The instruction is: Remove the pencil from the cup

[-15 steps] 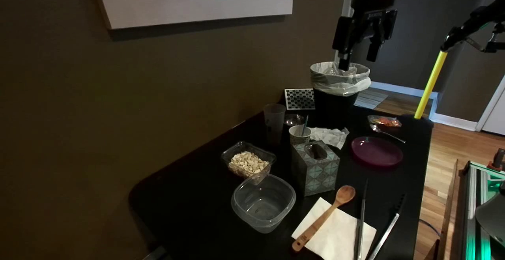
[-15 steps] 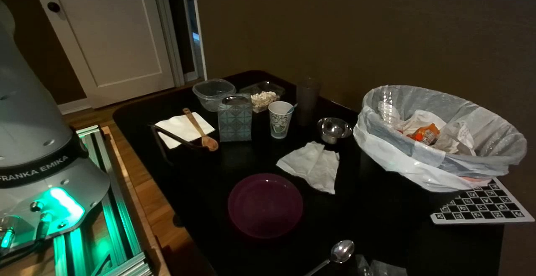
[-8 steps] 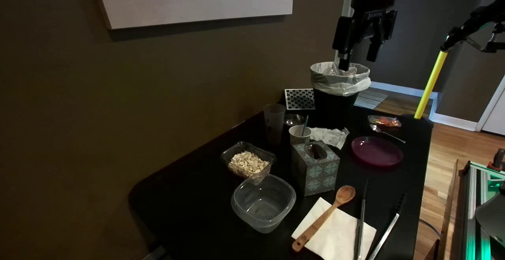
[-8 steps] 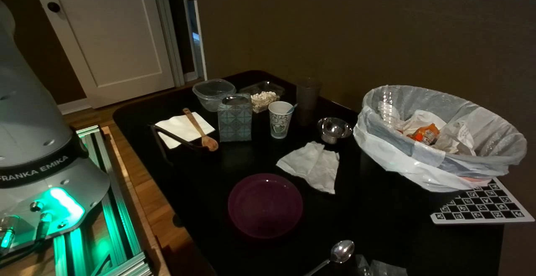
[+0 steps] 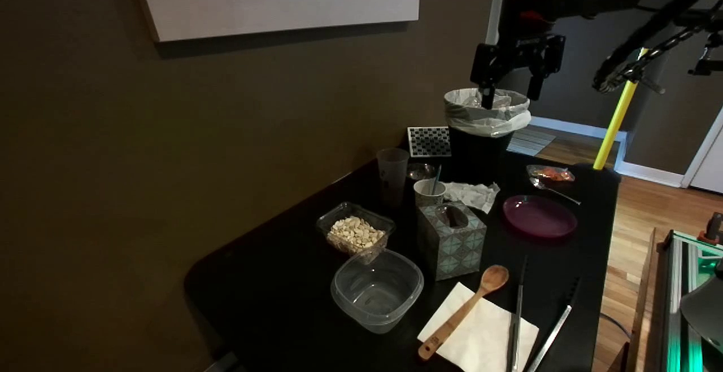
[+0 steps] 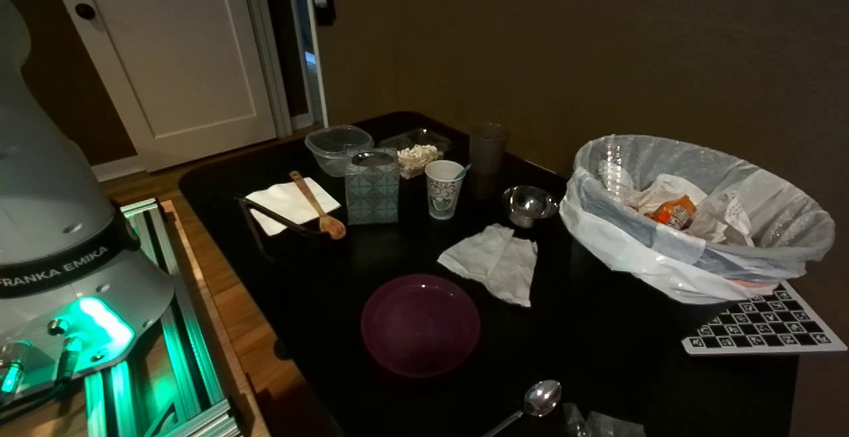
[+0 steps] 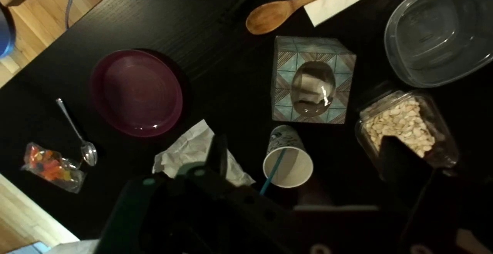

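- The claw (image 5: 510,96) hangs above the table (image 5: 277,298), fingers (image 5: 487,99) spread wide with nothing between them, perhaps so they can pass either side of the pencil (image 7: 273,172).
- The pencil leans in the paper cup (image 6: 443,191), its end poking out, and that end looks like the natural grip.
- The paper cup stands unheld near the tissue box (image 6: 373,191), so a straight lift seems safest.
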Tool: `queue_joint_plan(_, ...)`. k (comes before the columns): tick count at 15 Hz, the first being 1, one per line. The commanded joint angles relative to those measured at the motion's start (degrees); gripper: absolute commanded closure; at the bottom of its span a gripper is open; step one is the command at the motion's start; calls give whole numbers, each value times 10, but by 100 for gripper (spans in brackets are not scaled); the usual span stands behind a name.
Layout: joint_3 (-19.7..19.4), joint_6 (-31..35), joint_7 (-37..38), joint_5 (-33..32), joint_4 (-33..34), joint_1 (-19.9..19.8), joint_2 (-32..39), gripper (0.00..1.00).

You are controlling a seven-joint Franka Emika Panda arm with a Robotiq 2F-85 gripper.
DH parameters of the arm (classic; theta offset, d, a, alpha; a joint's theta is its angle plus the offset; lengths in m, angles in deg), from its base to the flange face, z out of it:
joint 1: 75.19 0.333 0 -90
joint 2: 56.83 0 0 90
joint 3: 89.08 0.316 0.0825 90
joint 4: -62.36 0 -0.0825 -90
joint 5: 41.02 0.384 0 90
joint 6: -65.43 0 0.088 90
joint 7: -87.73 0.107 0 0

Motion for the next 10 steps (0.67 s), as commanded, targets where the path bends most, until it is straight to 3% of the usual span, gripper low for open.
queue_joint_plan(1, -25, 72, 49, -10, -30, -18, 49, 0)
queue_joint_plan(6, -61, 147, 55, -4, -51, -25, 124, 0)
queue_joint_plan(7, -63, 124, 44, -8, -47, -14, 96, 0)
queue_joint_plan(10, -73, 138, 44, -7, -48, -15, 124, 0)
